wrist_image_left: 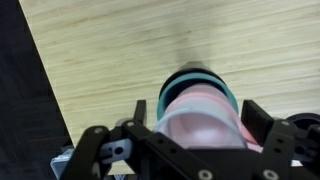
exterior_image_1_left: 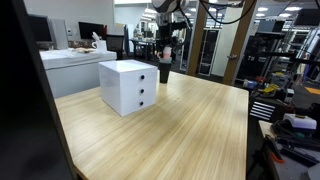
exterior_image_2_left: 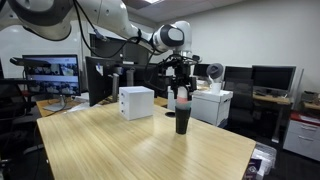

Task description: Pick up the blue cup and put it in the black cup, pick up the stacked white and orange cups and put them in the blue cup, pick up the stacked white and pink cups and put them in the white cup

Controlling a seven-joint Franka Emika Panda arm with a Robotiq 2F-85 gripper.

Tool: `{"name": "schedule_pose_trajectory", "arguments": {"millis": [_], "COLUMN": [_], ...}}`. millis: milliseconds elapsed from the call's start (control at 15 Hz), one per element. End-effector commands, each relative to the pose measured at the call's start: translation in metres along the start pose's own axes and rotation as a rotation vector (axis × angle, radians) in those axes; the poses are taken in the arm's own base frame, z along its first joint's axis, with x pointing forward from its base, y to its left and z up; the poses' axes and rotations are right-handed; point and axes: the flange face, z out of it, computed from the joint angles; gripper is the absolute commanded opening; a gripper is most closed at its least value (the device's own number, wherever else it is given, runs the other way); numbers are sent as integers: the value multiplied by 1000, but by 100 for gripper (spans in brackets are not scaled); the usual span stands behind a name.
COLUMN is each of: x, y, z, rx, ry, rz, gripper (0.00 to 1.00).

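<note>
- Nearest me, the table (exterior_image_1_left: 200, 130) fills the lower half of the frame with bare pale wood.
- A white drawer box (exterior_image_1_left: 128, 86) sits left of centre in both exterior views, well apart from the cups. I judge it plays no part in the stacking.
- Beyond it, right of centre in an exterior view, the black cup (exterior_image_2_left: 182, 122) stands upright near the table's far edge as the base of the nest.
- In the wrist view, the rim of the blue cup (wrist_image_left: 228, 92) shows as a teal ring just inside the black rim, so that cup looks seated already.
- The stacked white and pink cups (wrist_image_left: 200, 110) sit centred over those rings, pale and pink, lined up to go straight down. This looks like the last placement.
- I can't make out the stacked white and orange cups beneath; they are hidden or too small.
- The gripper (exterior_image_2_left: 181, 88) hangs directly above, pointing down. Its fingers (wrist_image_left: 140, 112) stand wide apart on either side of the pink stack.
- They have let go of it.
</note>
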Motion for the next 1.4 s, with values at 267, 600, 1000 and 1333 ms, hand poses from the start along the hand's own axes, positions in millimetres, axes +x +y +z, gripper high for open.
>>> {"name": "schedule_pose_trajectory", "arguments": {"millis": [267,600,1000,1333], "x": [-3,-10,-27,-44], "y": [0,-10,-34,-60], "z": [-6,-41,-93,-105], "rx": [0,3,-8,5], "ry": [1,24,81,102], "rz": [-5,-24,-79,-152], "gripper": [100,100,100,100]}}
